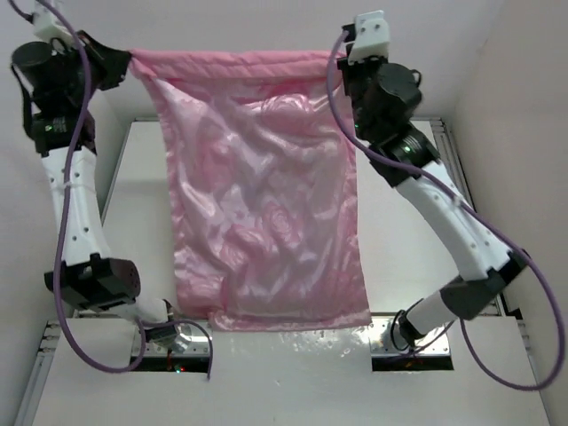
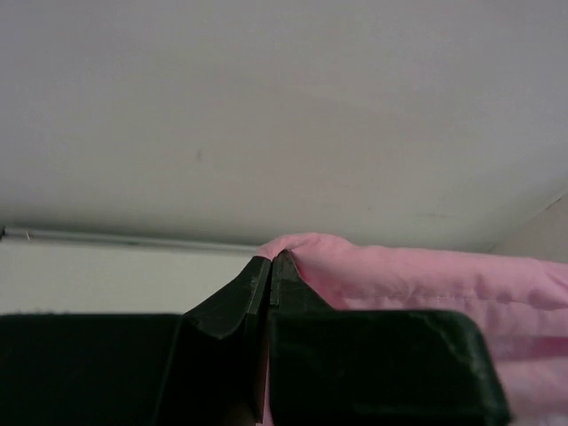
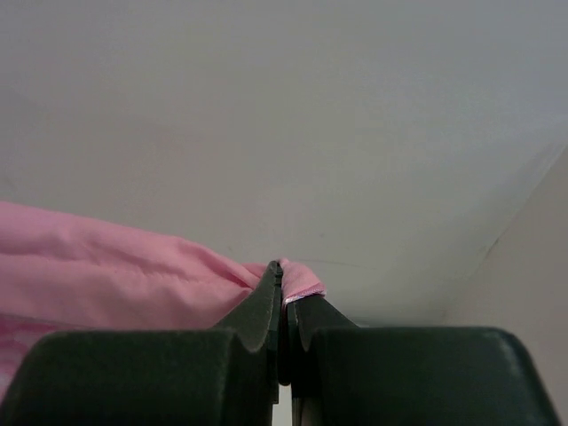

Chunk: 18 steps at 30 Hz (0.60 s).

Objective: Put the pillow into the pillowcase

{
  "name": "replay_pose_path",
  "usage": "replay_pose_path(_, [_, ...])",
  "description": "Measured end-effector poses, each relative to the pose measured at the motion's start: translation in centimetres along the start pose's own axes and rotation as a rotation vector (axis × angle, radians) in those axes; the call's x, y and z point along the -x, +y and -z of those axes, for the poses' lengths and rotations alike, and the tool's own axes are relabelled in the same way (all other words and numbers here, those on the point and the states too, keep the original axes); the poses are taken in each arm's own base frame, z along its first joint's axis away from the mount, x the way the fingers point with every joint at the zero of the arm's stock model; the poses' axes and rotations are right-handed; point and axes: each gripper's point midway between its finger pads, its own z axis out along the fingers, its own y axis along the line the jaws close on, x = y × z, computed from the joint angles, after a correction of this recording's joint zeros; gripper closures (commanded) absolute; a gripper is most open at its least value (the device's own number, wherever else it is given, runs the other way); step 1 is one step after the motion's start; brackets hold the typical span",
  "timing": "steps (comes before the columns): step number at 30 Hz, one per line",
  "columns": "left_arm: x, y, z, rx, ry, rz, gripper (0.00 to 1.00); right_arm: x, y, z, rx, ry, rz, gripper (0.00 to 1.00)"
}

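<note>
The pink satin pillowcase [image 1: 266, 195] hangs as a long sheet between both raised arms, its lower end resting near the table's front edge. My left gripper [image 1: 131, 62] is shut on its top left corner. In the left wrist view the fingertips [image 2: 271, 257] pinch the pink hem [image 2: 426, 275]. My right gripper [image 1: 342, 60] is shut on the top right corner, and in the right wrist view its tips [image 3: 282, 266] clamp the pink fabric [image 3: 106, 266]. The pillow is hidden. The cloth bulges and wrinkles in its middle.
The white table [image 1: 417, 248] lies beneath the hanging cloth. A metal frame rail [image 1: 448, 151] runs along its right side. Purple cables [image 1: 524, 266] loop beside each arm. White walls close in at the back and on both sides.
</note>
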Motion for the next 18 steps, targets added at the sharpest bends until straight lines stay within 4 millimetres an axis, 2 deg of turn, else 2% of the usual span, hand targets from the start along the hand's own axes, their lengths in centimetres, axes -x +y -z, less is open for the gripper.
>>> replay_pose_path(3, [-4.5, 1.9, -2.8, 0.038, 0.092, 0.035, 1.0, -5.5, 0.9, -3.6, -0.039, 0.08, 0.044, 1.0])
replay_pose_path(11, [-13.8, 4.5, -11.0, 0.086, 0.223, 0.017, 1.0, -19.8, 1.4, -12.2, -0.126, 0.236, 0.023, 1.0])
replay_pose_path(18, [-21.5, 7.2, -18.1, 0.152, 0.272, -0.005, 1.0, -31.6, 0.8, -17.2, -0.199, 0.29, -0.127, 1.0])
